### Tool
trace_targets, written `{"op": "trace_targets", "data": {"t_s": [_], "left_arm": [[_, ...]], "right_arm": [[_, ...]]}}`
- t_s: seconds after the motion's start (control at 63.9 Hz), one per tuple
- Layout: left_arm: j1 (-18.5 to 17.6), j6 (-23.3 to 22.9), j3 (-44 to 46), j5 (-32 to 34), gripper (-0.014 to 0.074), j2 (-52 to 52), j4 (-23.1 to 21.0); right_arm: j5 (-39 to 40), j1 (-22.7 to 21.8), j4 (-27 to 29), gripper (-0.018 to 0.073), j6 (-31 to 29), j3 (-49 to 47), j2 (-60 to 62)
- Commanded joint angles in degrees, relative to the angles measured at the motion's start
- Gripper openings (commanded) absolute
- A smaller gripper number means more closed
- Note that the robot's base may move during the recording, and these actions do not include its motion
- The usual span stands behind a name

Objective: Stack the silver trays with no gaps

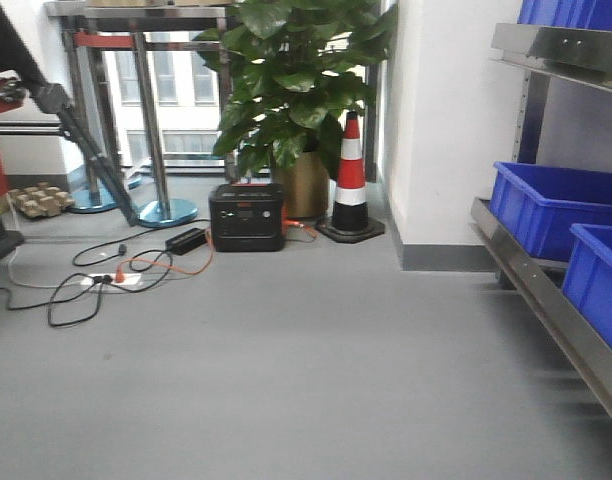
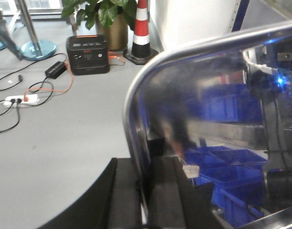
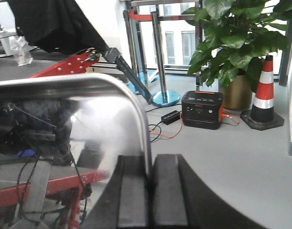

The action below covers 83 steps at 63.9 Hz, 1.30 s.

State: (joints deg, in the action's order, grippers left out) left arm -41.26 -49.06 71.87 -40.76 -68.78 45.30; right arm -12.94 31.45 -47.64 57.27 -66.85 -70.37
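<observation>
**Nearest, left wrist view.** The left gripper [image 2: 145,191] points forward over the floor. Its two black jaws are clamped on the rolled rim of a silver tray [image 2: 208,105]. The tray stands on edge between them and sweeps up and to the right, its polished face mirroring blue shapes.

**Nearest, right wrist view.** The right gripper [image 3: 150,191] takes a like pose. Its jaws are closed tight on the rim of a silver tray [image 3: 84,109] that extends to the left (whether the two arms grip one tray or two cannot be told).

**Middle distance.** On the grey floor [image 1: 286,380] lie loose cables [image 1: 76,300] and a black power station [image 1: 246,217].

**Farther.** A striped traffic cone [image 1: 350,180] stands just beside a potted plant [image 1: 296,80], with chrome stanchions [image 1: 151,120] to the left by the window.

**Right edge, front view.** Blue bins [image 1: 546,205] sit on a steel shelf rail [image 1: 546,295].
</observation>
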Motion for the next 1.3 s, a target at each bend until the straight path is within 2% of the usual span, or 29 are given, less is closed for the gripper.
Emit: {"op": "trace_targets", "data": {"t_s": [0.0,0.454,0.971,1.284], "left_arm": [[-1.3,0.8,0.5,5.9,-0.0016,-0.2,-1.1],[-1.3,0.8,0.5,5.9,-0.0016,-0.2,-1.1],[-1.3,0.8,0.5,5.9,-0.0016,-0.2,-1.1],[-1.3,0.8,0.5,5.9,-0.0016,-0.2,-1.1]], "right_arm": [[18.2,0.5,-0.7,-0.0066,0.1,-0.5,0.1],[18.1,0.5,-0.7,-0.0066,0.1,-0.5,0.1],[24.9,0.5,-0.7,-0.0066,0.1,-0.5,0.1],[25.0,0.5,-0.7,-0.0066,0.1,-0.5,0.1]]}}
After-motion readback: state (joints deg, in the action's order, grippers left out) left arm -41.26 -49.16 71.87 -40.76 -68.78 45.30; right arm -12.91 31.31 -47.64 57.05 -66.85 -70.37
